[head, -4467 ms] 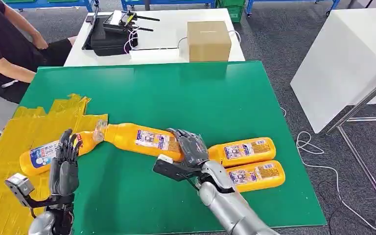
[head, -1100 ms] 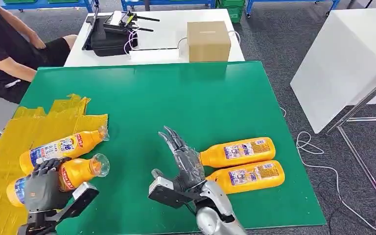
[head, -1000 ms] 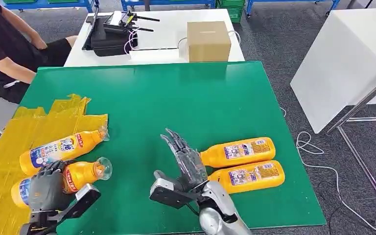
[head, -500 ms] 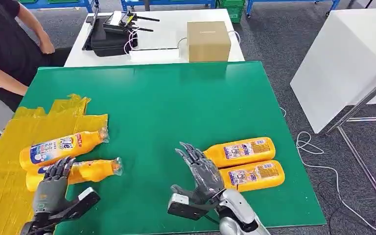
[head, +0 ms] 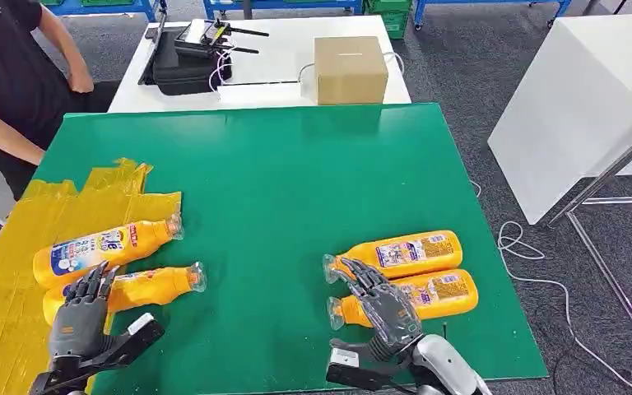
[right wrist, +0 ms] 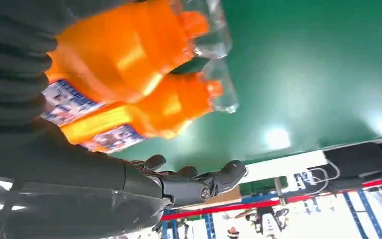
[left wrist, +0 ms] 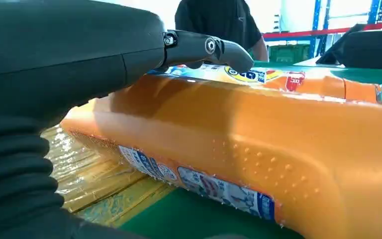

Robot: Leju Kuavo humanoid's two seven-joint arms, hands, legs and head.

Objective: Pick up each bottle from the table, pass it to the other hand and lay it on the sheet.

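Reaching with the right hand [head: 383,306], fingers spread and holding nothing, over the two orange bottles [head: 411,298] lying near right on the green table [head: 296,173], best to wrap the nearer one mid-body, while the left hand [head: 78,317], released, rests beside the nearer bottle on the yellow sheet [head: 0,247].

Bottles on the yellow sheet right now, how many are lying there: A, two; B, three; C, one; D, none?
A: two orange bottles lie on the sheet, one farther from the robot and one nearer, beside the left hand; the other two lie on the green table.
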